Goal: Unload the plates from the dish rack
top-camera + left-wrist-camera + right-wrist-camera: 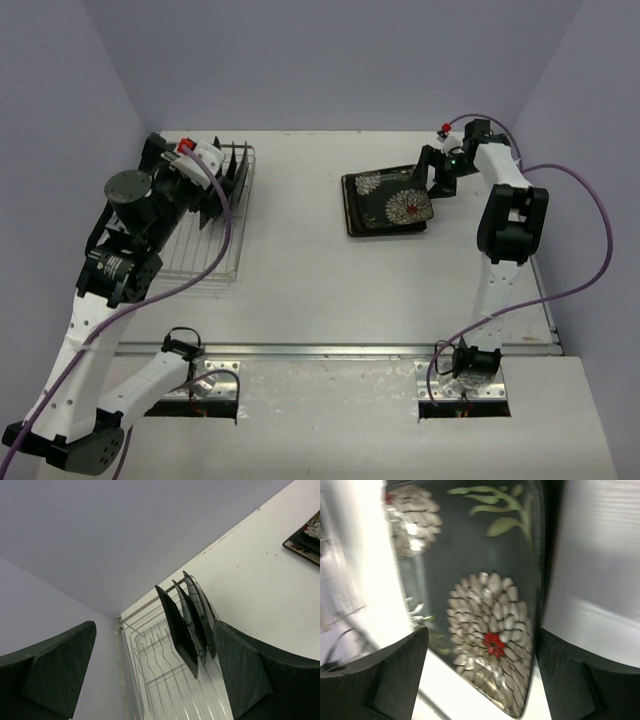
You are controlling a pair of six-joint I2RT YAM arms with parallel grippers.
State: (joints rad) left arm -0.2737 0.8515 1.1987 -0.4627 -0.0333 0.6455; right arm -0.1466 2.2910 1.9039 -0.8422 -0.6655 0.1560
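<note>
The silver wire dish rack [200, 235] lies at the table's left; it also shows in the left wrist view [165, 680]. Three dark plates [180, 625] stand on edge at its far end [238, 165]. My left gripper [213, 188] is open and empty above the rack, a little short of the standing plates, which show between its fingers [155, 627]. A stack of dark flower-patterned plates [388, 202] lies flat on the table at the right. My right gripper [440, 172] is open at the stack's right edge, and the top plate [485, 605] shows between its fingers [482, 630].
The near part of the rack holds no plates. Purple cables trail from both arms. The table's walls stand close behind the rack and to its left [60, 580]. The right arm's elbow [510, 225] stands right of the plate stack.
</note>
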